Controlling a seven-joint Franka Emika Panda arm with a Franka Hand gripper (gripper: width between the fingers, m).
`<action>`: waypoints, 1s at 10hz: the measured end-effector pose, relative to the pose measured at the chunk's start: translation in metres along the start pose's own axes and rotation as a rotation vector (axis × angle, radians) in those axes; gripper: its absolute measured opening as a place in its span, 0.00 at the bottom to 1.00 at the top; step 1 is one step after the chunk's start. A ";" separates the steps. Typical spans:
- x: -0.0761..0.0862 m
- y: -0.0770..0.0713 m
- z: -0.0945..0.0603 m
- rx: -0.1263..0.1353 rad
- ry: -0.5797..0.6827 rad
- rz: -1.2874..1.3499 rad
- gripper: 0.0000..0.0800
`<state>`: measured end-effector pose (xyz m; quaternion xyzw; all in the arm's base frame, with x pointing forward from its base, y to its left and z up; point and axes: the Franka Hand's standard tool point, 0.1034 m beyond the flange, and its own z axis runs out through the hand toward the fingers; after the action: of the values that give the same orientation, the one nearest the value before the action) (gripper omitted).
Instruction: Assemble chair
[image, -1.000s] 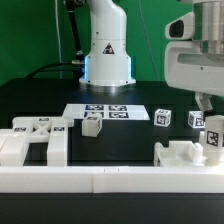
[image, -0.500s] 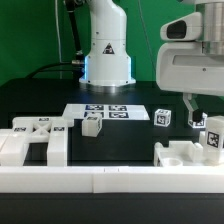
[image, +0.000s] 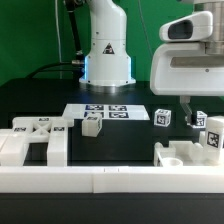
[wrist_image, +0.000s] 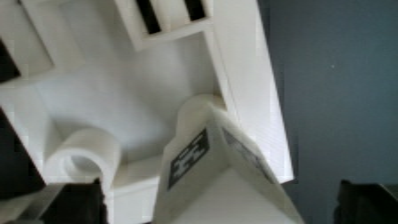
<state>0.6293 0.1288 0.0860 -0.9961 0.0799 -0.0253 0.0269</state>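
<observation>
The fingers (wrist_image: 370, 202) stand wide apart, holding nothing. The wrist view shows a tagged part (wrist_image: 222, 150) and a white bracket lying below them. The gripper (image: 197, 108) hangs to the exterior view's right of the marker board (image: 105, 112), just above 1 cube (image: 197, 121) as that view shows it. A 2nd cube (image: 163, 118) sits between that one and the board. Nearer the camera than the board's right end lies a low bracket (image: 180, 155), with a tagged piece (image: 213, 138) at its far edge. Off the board's left end sits a big frame (image: 30, 140); a block (image: 93, 125) rests just in front of the board — all white chair parts, only the tagged piece and the bracket joined
</observation>
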 end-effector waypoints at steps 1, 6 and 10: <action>0.001 0.000 -0.001 -0.010 0.003 -0.111 0.81; 0.002 0.003 0.000 -0.031 0.003 -0.430 0.81; 0.002 0.004 0.000 -0.030 0.004 -0.408 0.56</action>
<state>0.6309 0.1247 0.0862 -0.9919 -0.1233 -0.0308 0.0062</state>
